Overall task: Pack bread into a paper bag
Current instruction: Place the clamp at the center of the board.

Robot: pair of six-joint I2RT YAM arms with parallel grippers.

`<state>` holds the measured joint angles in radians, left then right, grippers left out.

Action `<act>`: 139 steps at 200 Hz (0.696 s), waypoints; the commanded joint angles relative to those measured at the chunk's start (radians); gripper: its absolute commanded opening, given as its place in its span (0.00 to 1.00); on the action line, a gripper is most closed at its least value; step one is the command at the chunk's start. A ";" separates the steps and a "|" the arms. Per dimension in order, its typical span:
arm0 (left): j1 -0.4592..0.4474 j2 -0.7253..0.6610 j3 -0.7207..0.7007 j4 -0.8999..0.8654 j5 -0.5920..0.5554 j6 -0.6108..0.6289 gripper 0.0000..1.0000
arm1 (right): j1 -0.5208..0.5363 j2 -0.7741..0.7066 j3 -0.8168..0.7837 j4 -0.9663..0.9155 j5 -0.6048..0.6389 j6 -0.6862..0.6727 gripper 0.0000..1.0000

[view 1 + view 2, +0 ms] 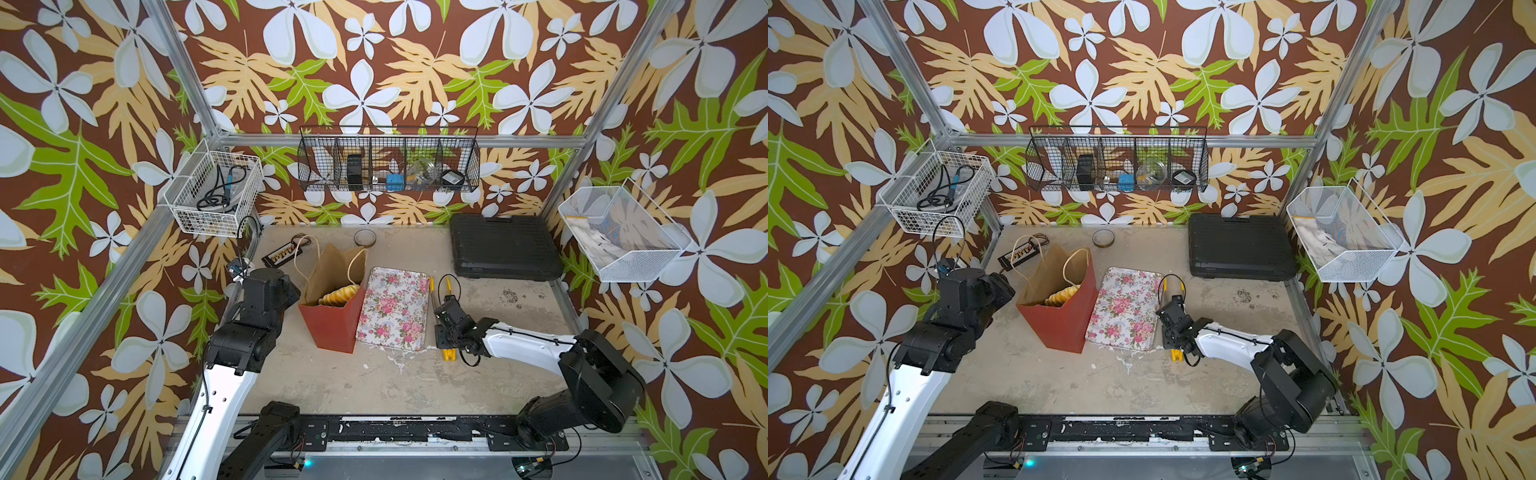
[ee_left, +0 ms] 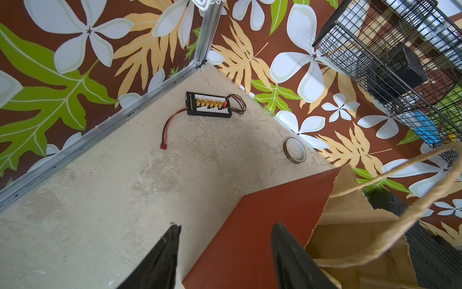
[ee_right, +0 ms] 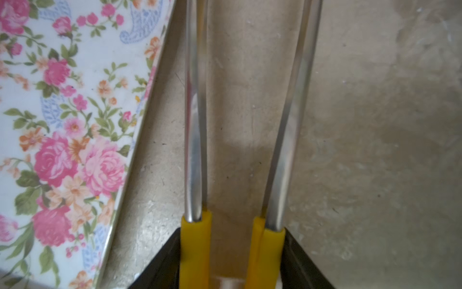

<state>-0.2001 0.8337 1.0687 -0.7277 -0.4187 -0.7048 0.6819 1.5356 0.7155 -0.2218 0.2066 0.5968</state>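
Top views give me the table first. On it the paper bag stands upright with its mouth open, close to my left arm. Just beside it lies the floral tray, with nothing on it. Along the tray's other side the tongs rest low over the table. The only bread I can see is a ridged loaf poking up inside the bag, so I judge the packing all but finished and the tool ready to be put down.

The right gripper has its jaws against both yellow handles, and the steel arms between them are sprung apart. I would ease the jaws wider until the handles sit free. Then I would lift straight up, so nothing nudges the tray.

The left gripper is spread moderately beside the bag's red wall and pinches nothing. I would draw it away from the paper without brushing the rim or cord handle, or the bag may tip.
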 commanded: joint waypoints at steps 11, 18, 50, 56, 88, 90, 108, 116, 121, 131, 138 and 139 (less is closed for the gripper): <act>-0.001 -0.002 -0.033 0.042 -0.025 0.005 0.64 | 0.002 0.040 0.032 0.019 -0.024 -0.052 0.68; -0.001 -0.002 -0.040 0.046 -0.024 0.002 0.64 | 0.001 0.038 0.039 0.007 -0.013 -0.054 0.71; -0.001 -0.008 -0.077 0.081 -0.017 -0.006 0.67 | 0.002 0.011 0.069 -0.048 0.032 -0.069 0.78; -0.002 -0.011 -0.083 0.088 -0.020 -0.004 0.67 | 0.001 0.000 0.073 -0.058 0.039 -0.073 0.79; -0.002 -0.029 -0.101 0.119 -0.037 -0.005 0.71 | 0.001 -0.093 0.072 -0.080 0.010 -0.104 0.92; -0.001 -0.030 -0.102 0.121 -0.035 -0.005 0.71 | 0.002 -0.099 0.070 -0.080 0.008 -0.104 0.92; -0.002 -0.033 -0.110 0.130 -0.021 -0.011 0.72 | 0.001 -0.131 0.079 -0.097 0.004 -0.116 0.94; -0.001 -0.030 -0.111 0.131 -0.017 -0.014 0.72 | 0.002 -0.132 0.089 -0.113 0.006 -0.122 0.94; -0.002 -0.029 -0.112 0.132 -0.017 -0.015 0.72 | 0.001 -0.132 0.096 -0.123 0.010 -0.124 0.94; -0.001 -0.024 -0.112 0.132 -0.018 -0.015 0.72 | 0.002 -0.142 0.106 -0.142 0.015 -0.129 0.94; -0.002 -0.020 -0.113 0.135 -0.020 -0.012 0.73 | 0.004 -0.160 0.110 -0.151 0.020 -0.130 0.93; -0.001 -0.020 -0.113 0.135 -0.021 -0.012 0.73 | 0.004 -0.164 0.110 -0.153 0.020 -0.130 0.93</act>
<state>-0.2001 0.8059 0.9565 -0.6239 -0.4389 -0.7097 0.6819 1.4036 0.8085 -0.3195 0.2104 0.4900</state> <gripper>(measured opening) 0.724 0.936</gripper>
